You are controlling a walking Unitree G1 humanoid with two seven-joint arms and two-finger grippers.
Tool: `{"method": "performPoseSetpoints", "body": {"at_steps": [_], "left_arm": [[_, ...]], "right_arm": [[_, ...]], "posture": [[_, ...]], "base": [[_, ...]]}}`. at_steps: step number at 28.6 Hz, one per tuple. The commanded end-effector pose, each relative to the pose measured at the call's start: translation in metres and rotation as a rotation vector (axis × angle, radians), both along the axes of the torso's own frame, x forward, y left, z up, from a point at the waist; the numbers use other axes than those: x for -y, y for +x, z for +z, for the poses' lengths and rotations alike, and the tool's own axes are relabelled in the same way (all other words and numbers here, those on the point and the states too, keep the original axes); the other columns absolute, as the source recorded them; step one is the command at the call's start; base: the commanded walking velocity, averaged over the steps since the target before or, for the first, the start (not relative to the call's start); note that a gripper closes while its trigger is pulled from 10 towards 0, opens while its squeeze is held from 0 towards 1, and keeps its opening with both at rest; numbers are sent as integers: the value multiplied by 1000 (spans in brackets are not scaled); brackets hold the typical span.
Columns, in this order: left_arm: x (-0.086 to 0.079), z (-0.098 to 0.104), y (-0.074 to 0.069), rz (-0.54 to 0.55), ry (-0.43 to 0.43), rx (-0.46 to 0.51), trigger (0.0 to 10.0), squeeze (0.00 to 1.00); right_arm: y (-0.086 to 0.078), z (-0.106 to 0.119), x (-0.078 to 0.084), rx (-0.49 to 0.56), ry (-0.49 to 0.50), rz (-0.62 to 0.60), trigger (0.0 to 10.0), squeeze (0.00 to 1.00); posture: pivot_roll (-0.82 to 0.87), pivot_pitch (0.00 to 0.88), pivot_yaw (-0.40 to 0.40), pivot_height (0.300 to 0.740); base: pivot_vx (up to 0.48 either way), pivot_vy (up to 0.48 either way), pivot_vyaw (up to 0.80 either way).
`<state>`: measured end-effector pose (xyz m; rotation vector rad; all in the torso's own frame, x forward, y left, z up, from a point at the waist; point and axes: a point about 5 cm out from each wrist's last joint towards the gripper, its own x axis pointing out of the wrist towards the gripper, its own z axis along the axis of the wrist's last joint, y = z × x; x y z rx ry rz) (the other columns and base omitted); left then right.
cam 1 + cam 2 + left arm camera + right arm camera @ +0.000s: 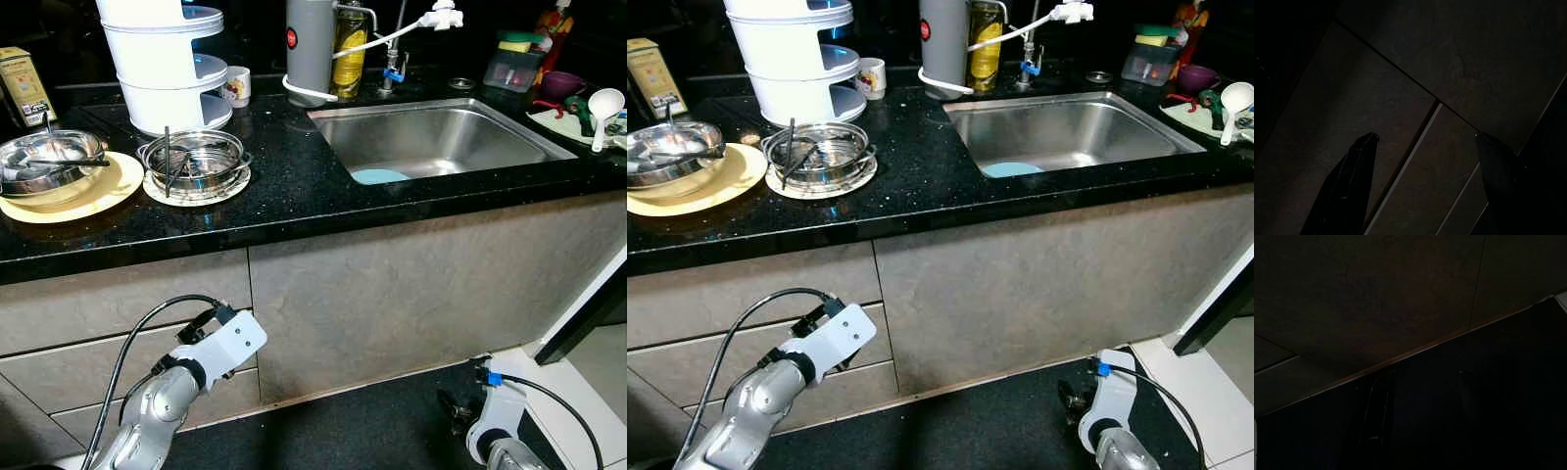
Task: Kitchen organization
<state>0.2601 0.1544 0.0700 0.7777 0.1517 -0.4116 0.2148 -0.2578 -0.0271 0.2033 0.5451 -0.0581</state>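
Note:
A black stone counter (pixel 284 186) runs across in front of me. On its left, a steel bowl (pixel 49 162) rests on a yellow plate (pixel 108 191). Beside it, a steel basket bowl (pixel 193 157) holding a dark utensil stands on a small white plate. The steel sink (pixel 441 137) has a pale blue dish (pixel 379 176) lying in it. My left arm (pixel 211 352) is low before the drawer fronts; its gripper (pixel 1426 138) is open and holds nothing. My right arm (pixel 495 411) hangs near the floor, its gripper (pixel 1420 382) faintly seen, fingers apart.
A white tiered container (pixel 162 59), a mug (pixel 236 85) and a yellow box (pixel 24 86) stand at the back left. A grey cylinder (pixel 310 49) and an oil bottle (pixel 349 49) stand by the tap. A white ladle (pixel 604 108) and a purple bowl (pixel 562 84) are right of the sink.

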Motion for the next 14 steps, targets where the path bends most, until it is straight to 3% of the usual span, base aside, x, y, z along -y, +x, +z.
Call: {"method": "performPoseSetpoints", "body": {"at_steps": [1,14], "left_arm": [[-5,-5,-3,3,10,-15,10000,0],[-5,-7,-4,4,12,-18,10000,0]], "right_arm": [[-3,-3,-1,-7,-3,-3,10000,0],[-4,-5,-2,-11,-2,-1,10000,0]], "posture": [[10,0,-35,740],[9,0,-29,740]], "base": [[0,0,0],[0,0,0]]}}
